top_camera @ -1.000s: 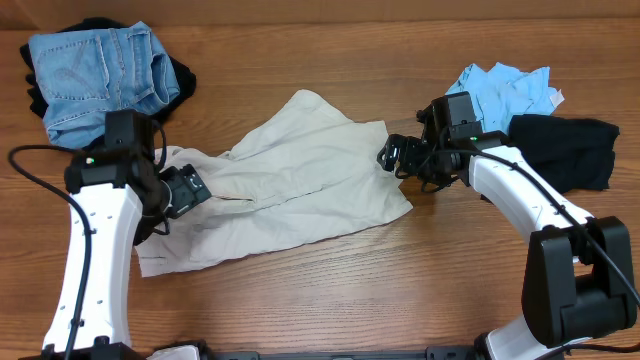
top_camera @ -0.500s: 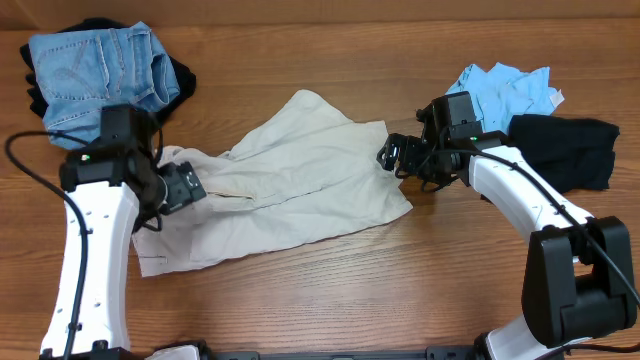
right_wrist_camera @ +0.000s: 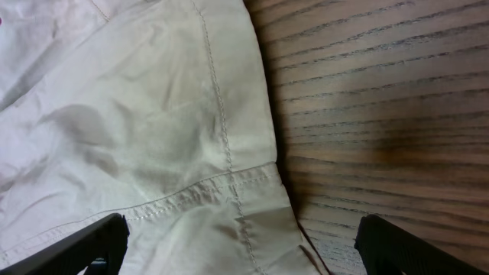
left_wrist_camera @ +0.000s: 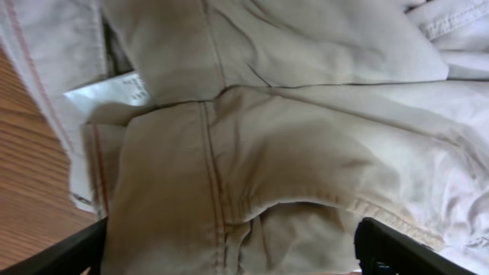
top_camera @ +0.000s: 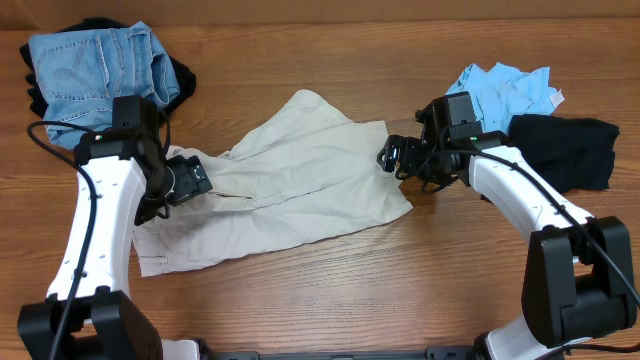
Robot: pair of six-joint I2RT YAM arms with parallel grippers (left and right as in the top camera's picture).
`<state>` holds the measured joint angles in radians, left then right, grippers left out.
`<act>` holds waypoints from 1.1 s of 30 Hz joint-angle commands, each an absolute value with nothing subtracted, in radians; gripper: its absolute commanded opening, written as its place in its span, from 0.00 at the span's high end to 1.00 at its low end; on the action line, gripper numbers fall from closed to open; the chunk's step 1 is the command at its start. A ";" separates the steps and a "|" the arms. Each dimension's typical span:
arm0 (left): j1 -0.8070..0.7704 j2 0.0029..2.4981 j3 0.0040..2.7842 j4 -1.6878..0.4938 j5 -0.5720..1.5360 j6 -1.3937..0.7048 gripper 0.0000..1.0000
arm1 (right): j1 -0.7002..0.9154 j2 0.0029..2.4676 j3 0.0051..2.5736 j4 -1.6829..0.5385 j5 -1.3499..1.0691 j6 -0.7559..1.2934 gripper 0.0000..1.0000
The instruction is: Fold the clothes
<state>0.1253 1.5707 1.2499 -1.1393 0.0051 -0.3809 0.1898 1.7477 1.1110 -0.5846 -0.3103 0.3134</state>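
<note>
Trousers (top_camera: 300,175), cream-beige, lie spread and rumpled mid-surface (top_camera: 420,290). Left pincer (top_camera: 196,182) spread wide, well above their left part, above a stitched seam (left_wrist_camera: 210,176) and a white label (left_wrist_camera: 114,90). Right pincer (top_camera: 391,155) spread wide at their hemmed right edge. Blue denim (top_camera: 95,65) sits on a black piece (top_camera: 185,80) at far left. Light-blue tee (top_camera: 505,88) and black garment (top_camera: 565,150) touch at far right.

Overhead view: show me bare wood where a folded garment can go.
Two bare stretches of table: the front strip below the cream trousers, and the back strip between the blue denim and the light-blue tee. Crowded: the denim's back-left corner, and the right side with tee and black garment.
</note>
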 commanded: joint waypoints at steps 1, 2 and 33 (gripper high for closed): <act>0.131 1.609 1.250 -1.136 0.073 -0.349 0.14 | 0.187 1.751 1.131 -0.580 -0.315 0.302 0.00; 0.130 1.612 1.250 -1.137 0.072 -0.347 0.21 | 0.187 1.751 1.131 -0.580 -0.314 0.279 0.00; 0.131 1.612 1.250 -1.147 0.071 -0.343 0.95 | 0.169 1.878 1.118 -0.490 -0.584 0.160 0.10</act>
